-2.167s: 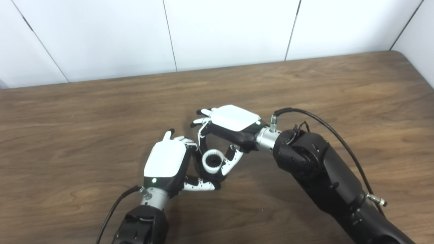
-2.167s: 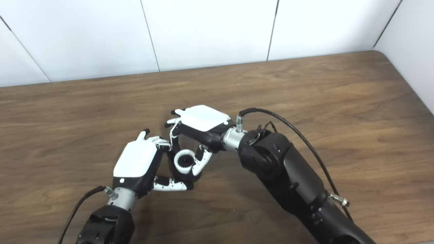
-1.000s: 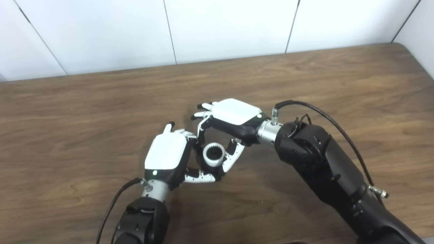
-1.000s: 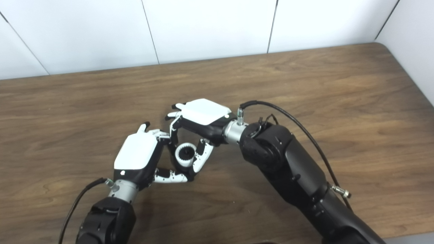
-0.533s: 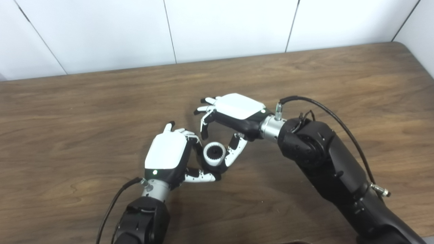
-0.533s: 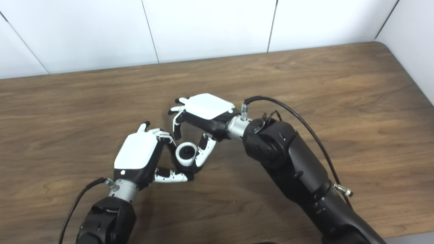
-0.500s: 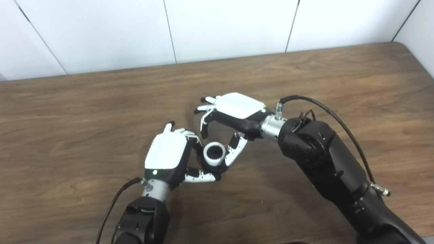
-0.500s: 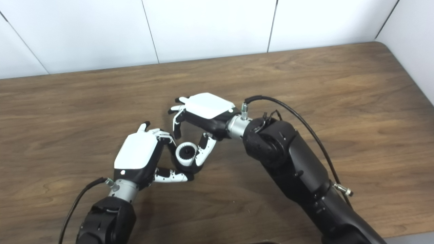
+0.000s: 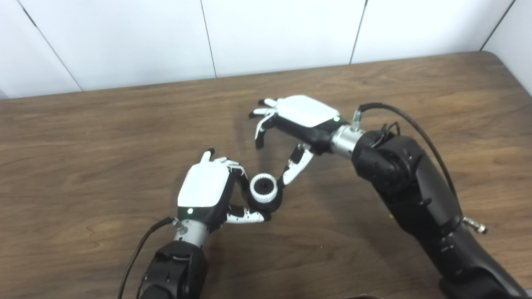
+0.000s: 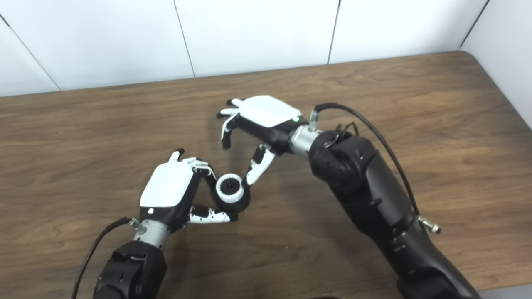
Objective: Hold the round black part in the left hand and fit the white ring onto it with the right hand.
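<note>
The left hand (image 9: 204, 192) sits low over the wooden table (image 9: 83, 137), fingers and thumb clamped around the round black part (image 9: 272, 202). The white ring (image 9: 263, 188) sits on top of that part, its toothed bore facing up toward the cameras; from these views the ring looks seated, though how deep it sits cannot be told. The right hand (image 9: 300, 120) is up and to the far right of the ring, fingers spread and holding nothing; only its thumb (image 9: 296, 166) reaches down toward the assembly, with the tip just beside the ring's right edge, contact not resolvable. The ring's axis runs roughly vertical, tilted slightly toward the viewer, so any further press would have to come down along that axis from above. The right hand is the nearer free hand, lying up-right of the ring. Judgement: the fitting step appears done or nearly done, and release is the step in hand. There is open table on all sides; the far edge and right corner are well apart from the work, so room for withdrawal is ample.
</note>
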You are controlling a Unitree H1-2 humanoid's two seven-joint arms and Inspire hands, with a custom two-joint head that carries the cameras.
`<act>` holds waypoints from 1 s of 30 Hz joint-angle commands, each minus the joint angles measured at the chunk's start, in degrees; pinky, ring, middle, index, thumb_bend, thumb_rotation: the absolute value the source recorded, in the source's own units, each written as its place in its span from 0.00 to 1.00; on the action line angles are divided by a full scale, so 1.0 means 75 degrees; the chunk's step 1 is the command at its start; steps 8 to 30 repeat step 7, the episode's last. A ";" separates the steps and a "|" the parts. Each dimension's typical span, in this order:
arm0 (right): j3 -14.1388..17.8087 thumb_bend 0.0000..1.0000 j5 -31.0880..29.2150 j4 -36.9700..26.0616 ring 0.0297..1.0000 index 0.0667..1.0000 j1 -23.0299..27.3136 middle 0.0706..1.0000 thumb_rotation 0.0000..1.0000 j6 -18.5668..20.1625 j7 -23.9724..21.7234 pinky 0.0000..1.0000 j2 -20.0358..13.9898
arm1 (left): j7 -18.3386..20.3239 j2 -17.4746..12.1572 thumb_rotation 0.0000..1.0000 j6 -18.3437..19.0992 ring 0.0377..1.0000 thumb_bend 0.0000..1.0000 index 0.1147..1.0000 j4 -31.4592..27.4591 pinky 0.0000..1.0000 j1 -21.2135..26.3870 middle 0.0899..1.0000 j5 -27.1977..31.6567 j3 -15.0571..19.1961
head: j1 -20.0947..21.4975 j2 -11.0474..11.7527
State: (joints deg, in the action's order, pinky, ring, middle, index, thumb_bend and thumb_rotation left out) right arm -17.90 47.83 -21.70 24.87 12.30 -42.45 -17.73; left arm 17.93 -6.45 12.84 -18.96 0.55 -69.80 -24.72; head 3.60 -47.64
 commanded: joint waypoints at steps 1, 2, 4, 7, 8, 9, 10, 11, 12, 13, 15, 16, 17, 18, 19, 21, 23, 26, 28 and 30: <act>0.0119 0.95 -0.0044 -0.0294 1.00 0.57 0.0321 0.92 0.24 0.0039 0.0055 1.00 -0.0106 | 0.0237 -0.0094 0.06 0.0008 0.84 0.52 0.42 0.0157 1.00 -0.0014 0.72 -0.0119 -0.0031 | 0.0008 0.0001; 0.0126 0.95 -0.0060 -0.0288 1.00 0.57 0.0317 0.92 0.24 0.0043 0.0076 1.00 -0.0136 | 0.0241 -0.0102 0.06 0.0008 0.84 0.52 0.42 0.0157 1.00 -0.0008 0.72 -0.0101 -0.0018 | -0.0002 0.0002; 0.0125 0.95 -0.0091 -0.0279 1.00 0.57 0.0300 0.92 0.23 0.0058 0.0118 1.00 -0.0186 | 0.0232 -0.0129 0.06 -0.0010 0.84 0.52 0.42 0.0159 1.00 0.0002 0.72 -0.0064 0.0003 | -0.0011 0.0008; 0.0118 0.95 -0.0105 -0.0279 1.00 0.57 0.0263 0.91 0.24 0.0089 0.0138 1.00 -0.0226 | 0.0219 -0.0177 0.06 -0.0052 0.84 0.52 0.42 0.0159 1.00 0.0019 0.73 0.0033 0.0042 | -0.0026 0.0008; 0.0118 0.95 -0.0105 -0.0279 1.00 0.57 0.0263 0.91 0.24 0.0089 0.0138 1.00 -0.0226 | 0.0219 -0.0177 0.06 -0.0052 0.84 0.52 0.42 0.0159 1.00 0.0019 0.73 0.0033 0.0042 | -0.0026 0.0008; 0.0118 0.95 -0.0105 -0.0279 1.00 0.57 0.0263 0.91 0.24 0.0089 0.0138 1.00 -0.0226 | 0.0219 -0.0177 0.06 -0.0052 0.84 0.52 0.42 0.0159 1.00 0.0019 0.73 0.0033 0.0042 | -0.0026 0.0008; 0.0118 0.95 -0.0105 -0.0279 1.00 0.57 0.0263 0.91 0.24 0.0089 0.0138 1.00 -0.0226 | 0.0219 -0.0177 0.06 -0.0052 0.84 0.52 0.42 0.0159 1.00 0.0019 0.73 0.0033 0.0042 | -0.0026 0.0008; 0.0118 0.95 -0.0105 -0.0279 1.00 0.57 0.0263 0.91 0.24 0.0089 0.0138 1.00 -0.0226 | 0.0219 -0.0177 0.06 -0.0052 0.84 0.52 0.42 0.0159 1.00 0.0019 0.73 0.0033 0.0042 | -0.0026 0.0008; 0.0118 0.95 -0.0105 -0.0279 1.00 0.57 0.0263 0.91 0.24 0.0089 0.0138 1.00 -0.0226 | 0.0219 -0.0177 0.06 -0.0052 0.84 0.52 0.42 0.0159 1.00 0.0019 0.73 0.0033 0.0042 | -0.0026 0.0008; 0.0118 0.95 -0.0105 -0.0279 1.00 0.57 0.0263 0.91 0.24 0.0089 0.0138 1.00 -0.0226 | 0.0219 -0.0177 0.06 -0.0052 0.84 0.52 0.42 0.0159 1.00 0.0019 0.73 0.0033 0.0042 | -0.0026 0.0008; 0.0118 0.95 -0.0105 -0.0279 1.00 0.57 0.0263 0.91 0.24 0.0089 0.0138 1.00 -0.0226 | 0.0219 -0.0177 0.06 -0.0052 0.84 0.52 0.42 0.0159 1.00 0.0019 0.73 0.0033 0.0042 | -0.0026 0.0008; 0.0118 0.95 -0.0105 -0.0279 1.00 0.57 0.0263 0.91 0.24 0.0089 0.0138 1.00 -0.0226 | 0.0219 -0.0177 0.06 -0.0052 0.84 0.52 0.42 0.0159 1.00 0.0019 0.73 0.0033 0.0042 | -0.0026 0.0008; 0.0118 0.95 -0.0105 -0.0279 1.00 0.57 0.0263 0.91 0.24 0.0089 0.0138 1.00 -0.0226 | 0.0219 -0.0177 0.06 -0.0052 0.84 0.52 0.42 0.0159 1.00 0.0019 0.73 0.0033 0.0042 | -0.0026 0.0008; 0.0118 0.95 -0.0105 -0.0279 1.00 0.57 0.0263 0.91 0.24 0.0089 0.0138 1.00 -0.0226 | 0.0219 -0.0177 0.06 -0.0052 0.84 0.52 0.42 0.0159 1.00 0.0019 0.73 0.0033 0.0042 | -0.0026 0.0008; 0.0118 0.95 -0.0105 -0.0279 1.00 0.57 0.0263 0.91 0.24 0.0089 0.0138 1.00 -0.0226 | 0.0219 -0.0177 0.06 -0.0052 0.84 0.52 0.42 0.0159 1.00 0.0019 0.73 0.0033 0.0042 | -0.0026 0.0008; 0.0118 0.95 -0.0105 -0.0279 1.00 0.57 0.0263 0.91 0.24 0.0089 0.0138 1.00 -0.0226 | 0.0219 -0.0177 0.06 -0.0052 0.84 0.52 0.42 0.0159 1.00 0.0019 0.73 0.0033 0.0042 | -0.0026 0.0008; 0.0118 0.95 -0.0105 -0.0279 1.00 0.57 0.0263 0.91 0.24 0.0089 0.0138 1.00 -0.0226 | 0.0219 -0.0177 0.06 -0.0052 0.84 0.52 0.42 0.0159 1.00 0.0019 0.73 0.0033 0.0042 | -0.0026 0.0008; 0.0118 0.95 -0.0105 -0.0279 1.00 0.57 0.0263 0.91 0.24 0.0089 0.0138 1.00 -0.0226 | 0.0219 -0.0177 0.06 -0.0052 0.84 0.52 0.42 0.0159 1.00 0.0019 0.73 0.0033 0.0042 | -0.0026 0.0008; 0.0118 0.95 -0.0105 -0.0279 1.00 0.57 0.0263 0.91 0.24 0.0089 0.0138 1.00 -0.0226 | 0.0219 -0.0177 0.06 -0.0052 0.84 0.52 0.42 0.0159 1.00 0.0019 0.73 0.0033 0.0042 | -0.0026 0.0008; 0.0118 0.95 -0.0105 -0.0279 1.00 0.57 0.0263 0.91 0.24 0.0089 0.0138 1.00 -0.0226 | 0.0219 -0.0177 0.06 -0.0052 0.84 0.52 0.42 0.0159 1.00 0.0019 0.73 0.0033 0.0042 | -0.0026 0.0008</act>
